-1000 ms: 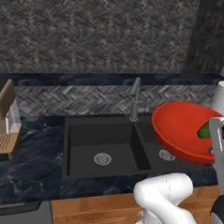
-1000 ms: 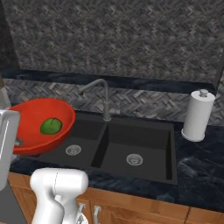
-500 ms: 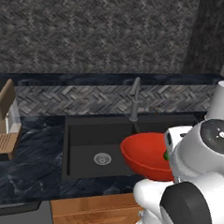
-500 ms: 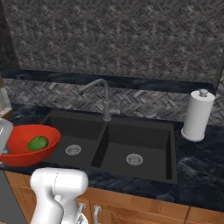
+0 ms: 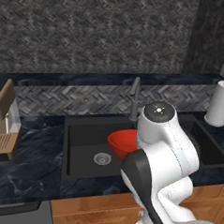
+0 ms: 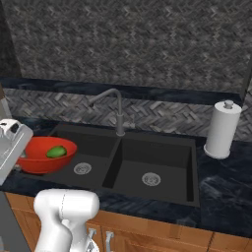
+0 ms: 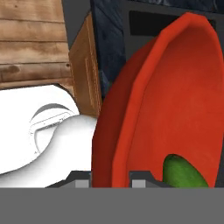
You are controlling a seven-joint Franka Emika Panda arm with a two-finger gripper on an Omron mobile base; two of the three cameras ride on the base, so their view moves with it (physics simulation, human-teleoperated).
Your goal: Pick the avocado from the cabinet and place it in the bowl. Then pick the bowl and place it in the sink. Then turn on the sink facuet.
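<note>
The red bowl [image 6: 47, 154] is seen over the left basin of the black sink [image 6: 162, 170], near its left edge, with the avocado [image 6: 56, 151] lying inside it; whether the bowl touches the basin floor cannot be told, since its underside is lost against the dark sink; in the left base view the bowl [image 5: 123, 142] is half hidden behind the white arm, and the avocado is covered there; in the hand view the bowl's rim [image 7: 131, 113] is set between the two finger tips of the gripper [image 7: 109, 180], one on each side of the wall, so the claw is clamped on the bowl's rim, though the tips are cut off by the bottom of the view; only the top of the avocado [image 7: 181, 173] is visible there, low in the bowl; the gripper's body is partly cut off at the left edge of the right base view, its fingers not being made out there; the sink faucet [image 6: 115, 109] stands at the far side between the basins, its spout bent toward the left basin; a white paper-towel roll [image 6: 222, 129] stands on the counter to the right of the sink; wooden cupboard fronts [image 6: 162, 241] are partly seen below the counter.
</note>
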